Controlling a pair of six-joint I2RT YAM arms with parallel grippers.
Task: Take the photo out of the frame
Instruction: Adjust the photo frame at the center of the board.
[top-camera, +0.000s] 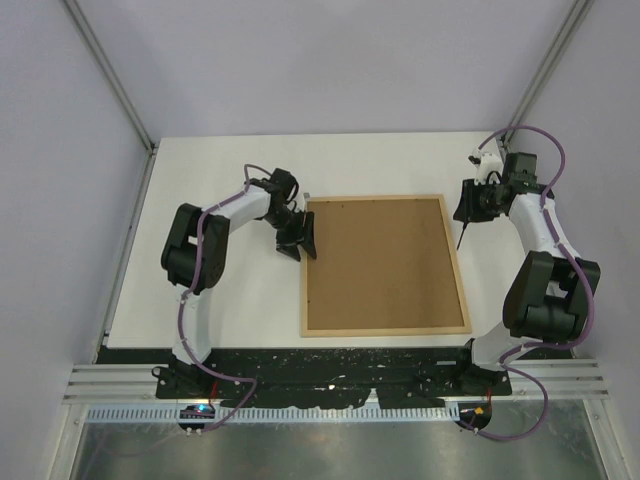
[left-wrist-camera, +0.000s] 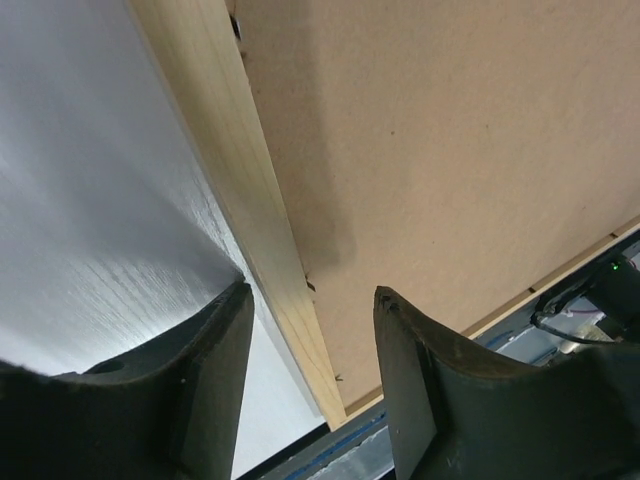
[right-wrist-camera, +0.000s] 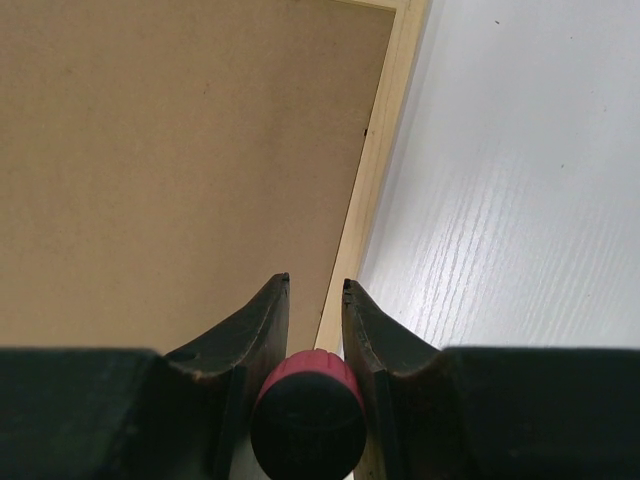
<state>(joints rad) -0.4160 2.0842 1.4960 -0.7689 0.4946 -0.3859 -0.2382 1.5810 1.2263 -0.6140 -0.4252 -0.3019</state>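
The frame (top-camera: 384, 200) lies face down on the white table, with thin light wood strips around a brown fibreboard back (top-camera: 380, 262). The photo is hidden under the back. My left gripper (top-camera: 297, 240) is open and hovers over the frame's left strip (left-wrist-camera: 250, 200), one finger on each side of it. My right gripper (top-camera: 465, 212) is shut on a red-handled screwdriver (right-wrist-camera: 308, 412) beside the frame's right strip (right-wrist-camera: 372, 190). The screwdriver's thin shaft (top-camera: 462, 238) points down toward the table just outside the frame.
The white table (top-camera: 220, 300) ends at a black base rail (top-camera: 330, 370) in front. Grey walls with metal posts stand to the left, right and back. Purple cables run along both arms.
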